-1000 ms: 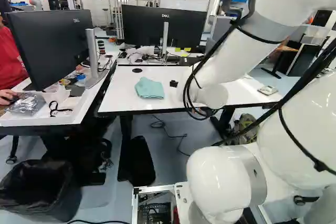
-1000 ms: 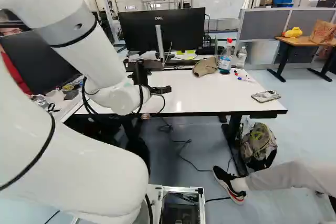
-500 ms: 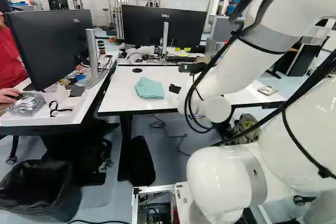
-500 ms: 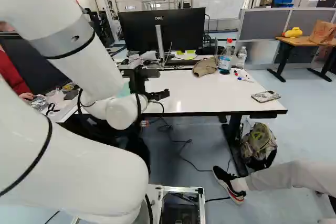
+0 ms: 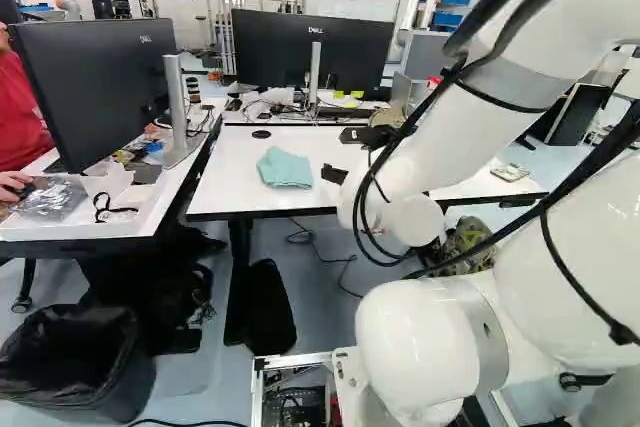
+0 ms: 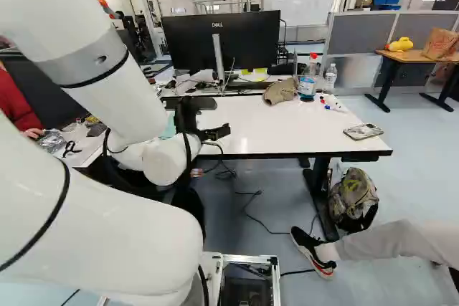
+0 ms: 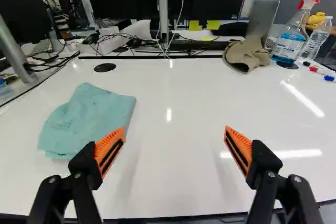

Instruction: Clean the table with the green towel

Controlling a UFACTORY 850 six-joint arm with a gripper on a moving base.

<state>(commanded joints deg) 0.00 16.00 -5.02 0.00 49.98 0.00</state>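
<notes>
Claw was spread wide, nothing b/w its fingers. Green towel lay folded flat on the white table, ahead of & beside one finger, not b/w the two. Closing there would prob. have caught air; a straight drop might've put that finger on the towel's edge, pinning or shoving it instead of pinching. Towel looked thin vs. tabletop: too high = miss, too low = pads jammed on hard surface. A grip on the top fold only could've let the rest slip or unfold mid-wipe.

Wipe risks: a long stroke to the far side might've knocked the spray bottle or water bottle, or swept the cap & markers along. Phone sat nr the table's edge, so a careless pass could've pushed it off. Loose arm cables could've snagged on the near edge.

Containers: both bottles were clear, fill n/a. Shallow white box on the side desk had a plastic bag & black strap in it or over its rim, couldn't tell which. Black waste bin: contents unclear. Paper bag & backpack: insides hidden.
</notes>
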